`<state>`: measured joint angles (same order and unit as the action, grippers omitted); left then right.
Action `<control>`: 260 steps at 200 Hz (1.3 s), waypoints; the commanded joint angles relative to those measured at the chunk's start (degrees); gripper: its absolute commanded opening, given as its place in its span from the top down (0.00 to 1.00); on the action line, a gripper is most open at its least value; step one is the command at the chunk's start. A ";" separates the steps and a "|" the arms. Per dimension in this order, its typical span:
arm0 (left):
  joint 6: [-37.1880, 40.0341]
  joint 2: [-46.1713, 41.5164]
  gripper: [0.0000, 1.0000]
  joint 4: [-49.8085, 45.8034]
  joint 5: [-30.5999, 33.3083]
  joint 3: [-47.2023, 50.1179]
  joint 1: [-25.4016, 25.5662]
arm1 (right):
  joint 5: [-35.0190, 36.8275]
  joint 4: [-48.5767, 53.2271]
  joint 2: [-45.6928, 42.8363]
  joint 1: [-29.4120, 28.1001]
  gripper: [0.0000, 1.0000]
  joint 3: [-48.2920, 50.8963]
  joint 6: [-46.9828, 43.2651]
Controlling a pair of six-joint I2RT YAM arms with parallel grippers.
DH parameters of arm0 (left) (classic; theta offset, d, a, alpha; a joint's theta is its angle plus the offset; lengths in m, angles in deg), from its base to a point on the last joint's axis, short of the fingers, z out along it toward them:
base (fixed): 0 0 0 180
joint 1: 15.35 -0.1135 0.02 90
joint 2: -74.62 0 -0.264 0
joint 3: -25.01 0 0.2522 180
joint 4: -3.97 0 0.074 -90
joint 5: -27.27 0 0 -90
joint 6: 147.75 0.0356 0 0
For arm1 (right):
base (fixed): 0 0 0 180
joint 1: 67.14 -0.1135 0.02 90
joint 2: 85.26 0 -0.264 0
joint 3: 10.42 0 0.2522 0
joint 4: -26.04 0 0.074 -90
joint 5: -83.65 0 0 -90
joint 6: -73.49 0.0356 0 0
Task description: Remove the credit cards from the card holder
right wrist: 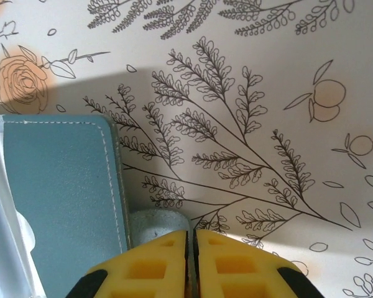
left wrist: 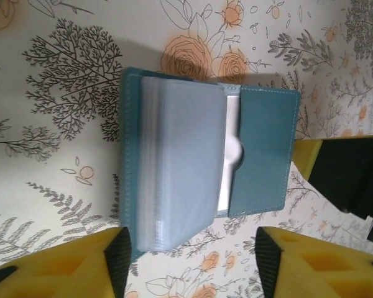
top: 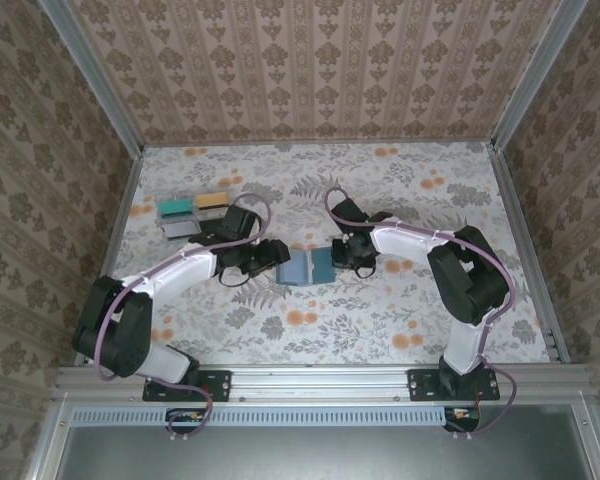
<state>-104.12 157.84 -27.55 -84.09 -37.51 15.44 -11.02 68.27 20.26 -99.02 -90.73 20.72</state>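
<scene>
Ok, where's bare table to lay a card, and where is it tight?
Bare: the table far right, between the right arm and back wall, and the near strip between card holder and front rail. Crowded: far-left corner, where credit cards lie by the left arm; and centre, left gripper and right gripper flanking the holder.

Floral-printed tabletop (top: 380,320) enclosed by patterned wallpaper walls (top: 310,70).

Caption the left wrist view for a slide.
Card holder lies open on the floral table, left gripper open astride its edge.
</scene>
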 commanded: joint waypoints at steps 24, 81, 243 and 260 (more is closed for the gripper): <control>0.69 4.44 0.47 -5.41 -2.68 -6.12 0.86 | -0.22 0.10 1.09 0.15 0.88 -1.04 -1.02; 4.92 12.13 0.45 -10.51 -6.02 -12.07 -0.77 | 0.05 0.58 1.38 0.15 0.87 -1.13 -1.46; 8.31 20.67 0.42 -10.19 -5.93 -13.97 -2.33 | -0.62 7.74 3.65 0.15 0.87 -5.00 -3.29; 7.91 20.66 0.40 -9.27 -5.96 -13.48 -2.45 | -1.08 7.91 3.85 0.19 0.87 -5.25 -3.13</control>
<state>-96.93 177.90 -37.36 -90.84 -52.02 13.47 -11.17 73.32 22.62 -99.02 -94.60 17.70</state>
